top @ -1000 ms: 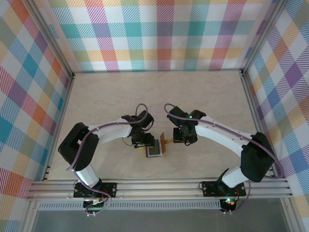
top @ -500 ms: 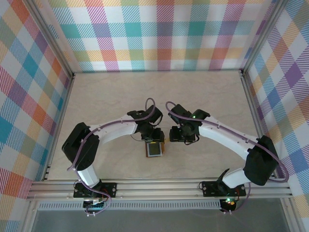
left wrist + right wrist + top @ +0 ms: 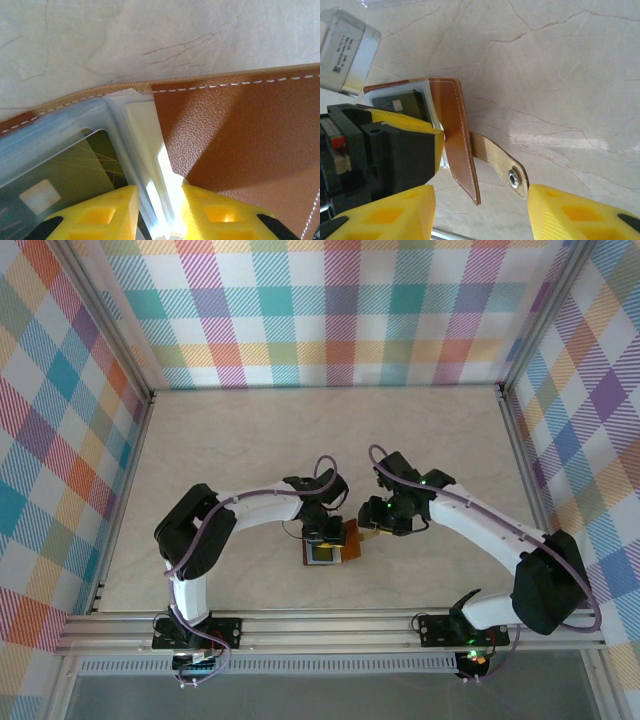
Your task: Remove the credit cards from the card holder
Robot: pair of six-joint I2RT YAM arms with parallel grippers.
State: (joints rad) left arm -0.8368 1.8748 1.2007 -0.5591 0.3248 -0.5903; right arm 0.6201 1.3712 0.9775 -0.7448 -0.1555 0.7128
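Note:
The card holder (image 3: 351,537) lies open at the table's middle, with its brown flap (image 3: 240,135) raised and its snap tab (image 3: 512,175) sticking out. A dark credit card (image 3: 55,175) with a pale chip sits in the holder's clear pocket (image 3: 402,105). My left gripper (image 3: 159,212) comes down from above. Its yellow fingertips (image 3: 100,210) stand part open over the pale pocket wall at the fold, which shows in the gap between them. My right gripper (image 3: 480,205) stands open, wide astride the flap's edge and the tab. Neither of its pads touches the leather.
Bare marbled tabletop (image 3: 300,440) stretches behind and to both sides. Plaid walls (image 3: 330,310) enclose it. An aluminium rail (image 3: 330,625) runs along the near edge. A pale grey labelled block (image 3: 345,55) hangs above the left gripper's black body (image 3: 385,155).
The left arm has reached further right and its jaws have narrowed around the pocket wall. The right gripper has turned, and more of the brown flap shows.

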